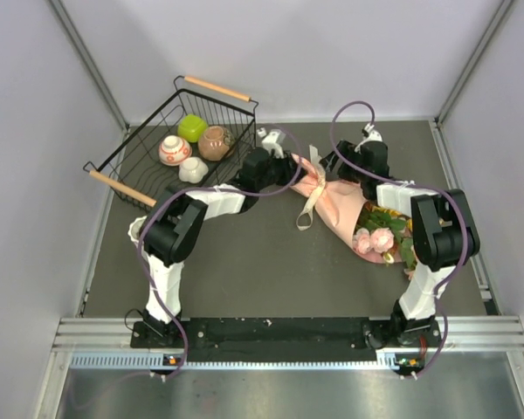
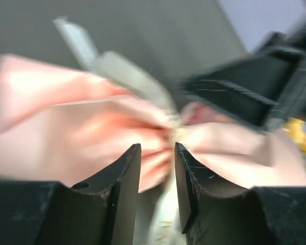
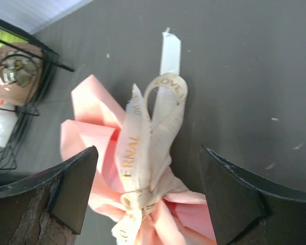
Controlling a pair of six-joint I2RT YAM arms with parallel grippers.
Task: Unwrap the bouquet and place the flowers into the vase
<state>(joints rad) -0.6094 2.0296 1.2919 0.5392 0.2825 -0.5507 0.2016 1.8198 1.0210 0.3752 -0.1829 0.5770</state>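
Bouquet (image 1: 341, 208) lies on its side right of centre on the counter (image 1: 244, 279), still wrapped. Its tied end points toward the wire basket (image 1: 170, 131) and its flowers (image 1: 375, 240) spill out beside the right arm.

Step in hand, as I read it: untying the ribbon (image 1: 309, 199). The bow is still knotted, and a loop and tails stand up in the right wrist view.

Right fingers (image 3: 148, 153) are spread wide on either side of the bow, gripping nothing. Left fingers (image 2: 158, 171) stand a narrow gap apart right at the knot. That view is blurred, so I can't tell if they pinch paper or ribbon.

Next move likely needs one side to pin the paper cone while the other takes a loose tail and pulls away from the knot. Grabbing a loop would only drag the bundle.

Surface is dark grey and matte with a few pale specks. Pale plain walls close it in on three sides, and a metal rail runs along the near edge. The basket holds small round pots and a green thing.
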